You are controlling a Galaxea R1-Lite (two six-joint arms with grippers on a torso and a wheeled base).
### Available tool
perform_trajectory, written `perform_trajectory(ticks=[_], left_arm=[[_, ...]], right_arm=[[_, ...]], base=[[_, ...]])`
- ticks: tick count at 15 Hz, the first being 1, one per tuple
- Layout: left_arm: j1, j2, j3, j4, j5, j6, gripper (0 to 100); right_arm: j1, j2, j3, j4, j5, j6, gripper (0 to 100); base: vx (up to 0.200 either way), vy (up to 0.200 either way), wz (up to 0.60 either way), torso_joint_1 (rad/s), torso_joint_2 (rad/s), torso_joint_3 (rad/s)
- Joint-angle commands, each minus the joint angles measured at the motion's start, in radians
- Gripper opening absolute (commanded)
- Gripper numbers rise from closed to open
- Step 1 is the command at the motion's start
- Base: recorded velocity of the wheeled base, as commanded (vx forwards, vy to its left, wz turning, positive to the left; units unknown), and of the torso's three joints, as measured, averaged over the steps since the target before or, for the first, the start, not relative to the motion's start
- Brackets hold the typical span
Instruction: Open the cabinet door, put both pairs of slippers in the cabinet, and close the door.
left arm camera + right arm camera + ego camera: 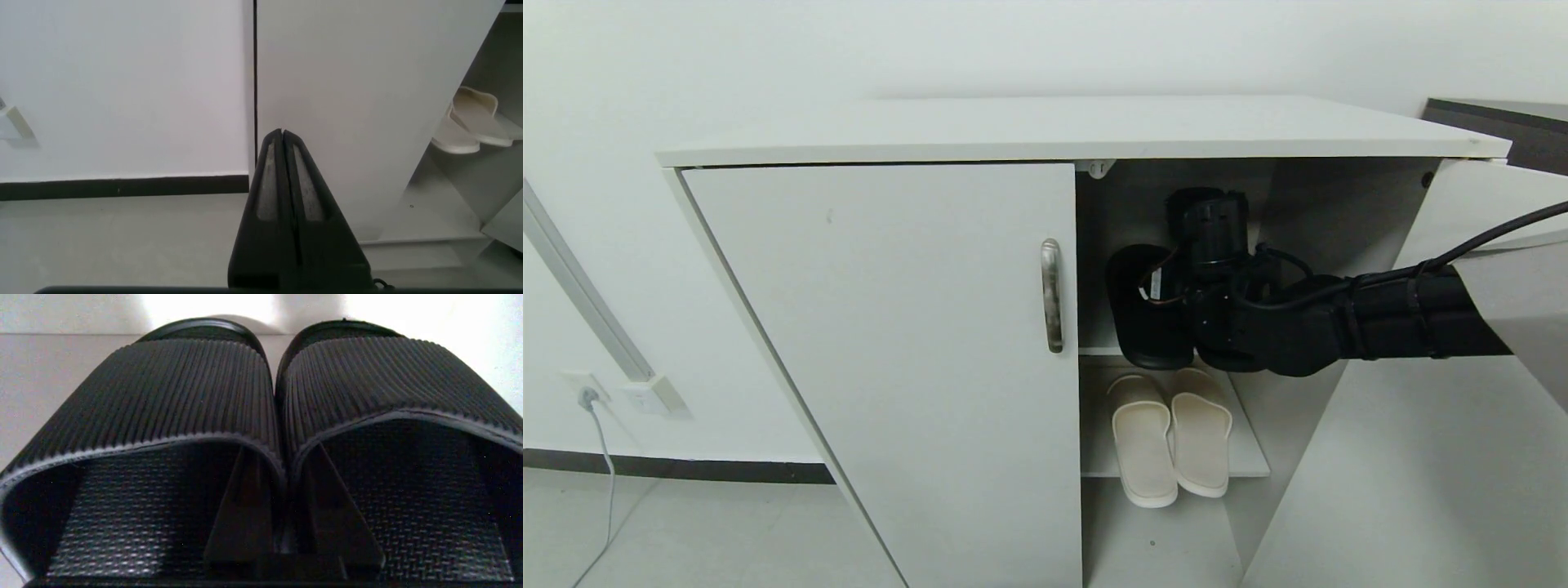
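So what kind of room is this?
Probably a hallway or entry spot indoors, though I can't be sure. A white shoe cabinet stands against a plain wall. White slippers sit on its shelf, the right gripper holds black slippers inside, and a wall socket sits near the floor.

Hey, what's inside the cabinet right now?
A pair of white slippers lies on the lower shelf. Above them, the right gripper holds the black slippers at the upper shelf. The closed left door hides the other half of the cabinet.
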Motion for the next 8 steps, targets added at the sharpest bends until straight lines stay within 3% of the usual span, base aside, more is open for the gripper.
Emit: perform_trajectory(ticks=[1,3,4,8], left_arm=[[0.0,0.001,0.0,0.0,0.0,0.0,0],[0.0,0.001,0.0,0.0,0.0,0.0,0],[0.0,0.001,0.0,0.0,0.0,0.0,0],[0.0,0.001,0.0,0.0,0.0,0.0,0]], right_arm=[[-0.001,0.004,0.0,0.0,0.0,0.0,0],[-0.001,0.004,0.0,0.0,0.0,0.0,0],[-0.001,0.004,0.002,0.0,0.0,0.0,100],[0.021,-0.055,0.063,-0.002,-0.003,0.002,100]], base=[[0.0,0.0,0.0,0.0,0.0,0.0],[0.0,0.0,0.0,0.0,0.0,0.0],[0.0,0.0,0.0,0.0,0.0,0.0],[0.0,0.0,0.0,0.0,0.0,0.0]])
